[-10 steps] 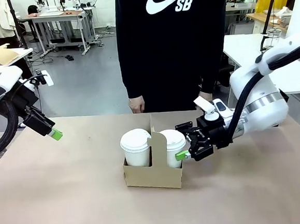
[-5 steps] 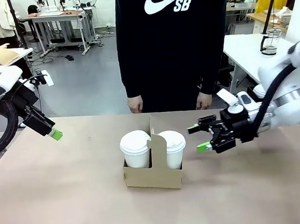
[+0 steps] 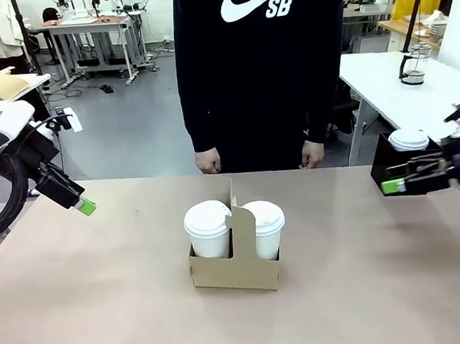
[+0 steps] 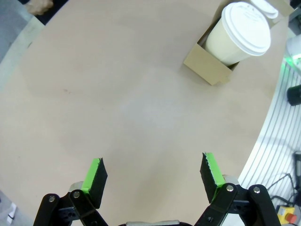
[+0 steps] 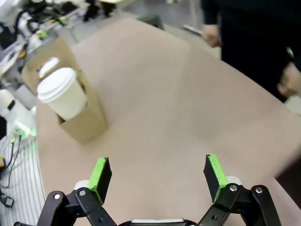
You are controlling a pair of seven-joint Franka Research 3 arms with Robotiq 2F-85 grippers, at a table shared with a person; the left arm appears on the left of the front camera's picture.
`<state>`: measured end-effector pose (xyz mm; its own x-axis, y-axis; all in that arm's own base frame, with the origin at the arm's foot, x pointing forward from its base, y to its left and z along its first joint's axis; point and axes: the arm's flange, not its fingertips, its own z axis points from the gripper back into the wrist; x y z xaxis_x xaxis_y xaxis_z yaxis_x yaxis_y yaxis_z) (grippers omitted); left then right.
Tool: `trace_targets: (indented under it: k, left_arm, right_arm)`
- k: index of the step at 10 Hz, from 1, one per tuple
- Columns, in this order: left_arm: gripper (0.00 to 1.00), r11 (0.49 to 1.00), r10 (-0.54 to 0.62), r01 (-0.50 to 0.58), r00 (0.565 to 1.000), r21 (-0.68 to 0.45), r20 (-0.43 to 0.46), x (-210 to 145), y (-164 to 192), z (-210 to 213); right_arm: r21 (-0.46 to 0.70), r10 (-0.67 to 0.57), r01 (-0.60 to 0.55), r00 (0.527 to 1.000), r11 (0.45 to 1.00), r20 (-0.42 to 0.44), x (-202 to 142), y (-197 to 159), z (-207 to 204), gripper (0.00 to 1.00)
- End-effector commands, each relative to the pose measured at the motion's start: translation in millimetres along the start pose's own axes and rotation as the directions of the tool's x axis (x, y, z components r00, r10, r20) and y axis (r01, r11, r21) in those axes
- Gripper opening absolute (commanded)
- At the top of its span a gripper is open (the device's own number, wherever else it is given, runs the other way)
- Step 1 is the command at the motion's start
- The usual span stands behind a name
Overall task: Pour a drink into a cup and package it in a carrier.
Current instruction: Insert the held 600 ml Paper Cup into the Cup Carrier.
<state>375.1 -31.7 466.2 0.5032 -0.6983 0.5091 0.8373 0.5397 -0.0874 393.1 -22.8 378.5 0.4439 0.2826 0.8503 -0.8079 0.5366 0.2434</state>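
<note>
The brown cardboard carrier (image 3: 235,272) stands mid-table with a white lidded cup in each pocket, one on the left (image 3: 208,230) and one on the right (image 3: 265,227) of its upright handle. Lids cover both cups, so the drink is hidden. My right gripper (image 3: 402,176) hovers open at the table's right edge, far from the carrier; its wrist view shows the carrier (image 5: 83,123) and a cup (image 5: 63,94) at a distance, with nothing between the jaws (image 5: 157,176). My left gripper (image 3: 79,202) hangs open at the far left, empty (image 4: 153,174), with the carrier (image 4: 209,66) and a cup (image 4: 240,33) beyond it.
A person stands at the far side, hands (image 3: 208,161) hanging by the table edge. A black box (image 3: 387,167) holding white lids sits at the right edge beside my right gripper. A glass jug (image 3: 414,66) stands on the white table behind.
My right gripper has pulled back from the right cup in the carrier to the table's right edge, staying open. The left arm and the carrier have not moved.
</note>
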Motion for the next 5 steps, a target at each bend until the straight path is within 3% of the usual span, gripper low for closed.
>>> trace_targets:
  k: [1,3,4,5]
  left_arm:
    - [1.0,1.0,0.013,-0.013,1.0,-0.009,0.008,1,0,1]
    - [1.0,1.0,0.013,-0.013,1.0,-0.009,0.008,1,0,1]
    - [1.0,1.0,0.013,-0.013,1.0,-0.009,0.008,1,0,1]
    - [1.0,1.0,0.013,-0.013,1.0,-0.009,0.008,1,0,1]
  right_arm:
    - [-0.1,-0.052,0.044,0.995,0.994,-0.083,-11,49,25,1.0]
    - [-0.117,-0.04,0.029,0.995,0.993,-0.091,-11,46,21,1.0]
    - [-0.1,-0.028,0.023,0.998,0.995,-0.051,11,-2,28,1.0]
    - [-0.1,-0.028,0.023,0.998,0.995,-0.051,11,-2,28,1.0]
